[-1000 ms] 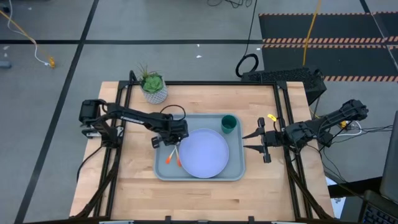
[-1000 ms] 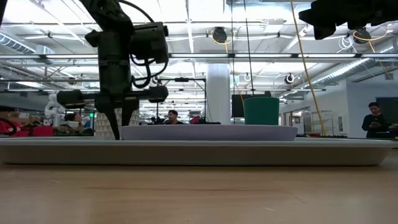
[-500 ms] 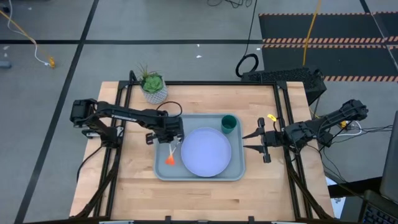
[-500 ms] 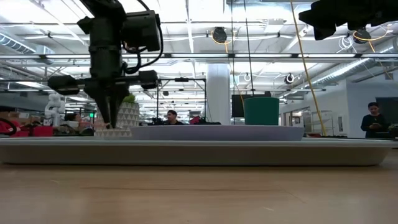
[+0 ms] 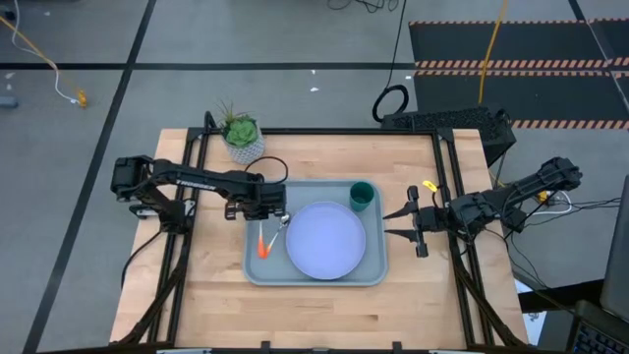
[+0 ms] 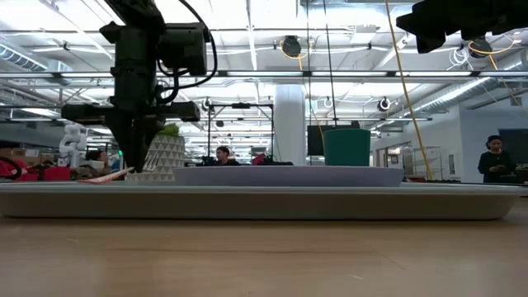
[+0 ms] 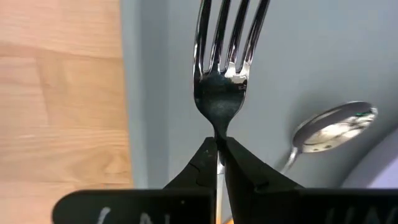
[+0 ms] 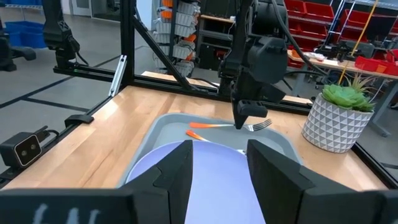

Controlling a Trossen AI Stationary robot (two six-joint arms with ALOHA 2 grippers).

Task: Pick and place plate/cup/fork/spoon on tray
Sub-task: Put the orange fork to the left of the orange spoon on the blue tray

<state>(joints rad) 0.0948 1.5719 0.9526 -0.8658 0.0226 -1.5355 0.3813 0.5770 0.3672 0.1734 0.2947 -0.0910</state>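
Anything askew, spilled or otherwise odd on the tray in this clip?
Nothing spilled or damaged. The one irregular thing: the left hand is shut on the fork at its neck, holding it above the tray, while the spoon lies flat beside the plate. The cup stands upright.

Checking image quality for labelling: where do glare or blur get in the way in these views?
Left wrist view: bright glints on the fork and spoon; the left hand is soft-edged. Low view: ceiling lights backlight the arm into a silhouette; the cup stays readable.
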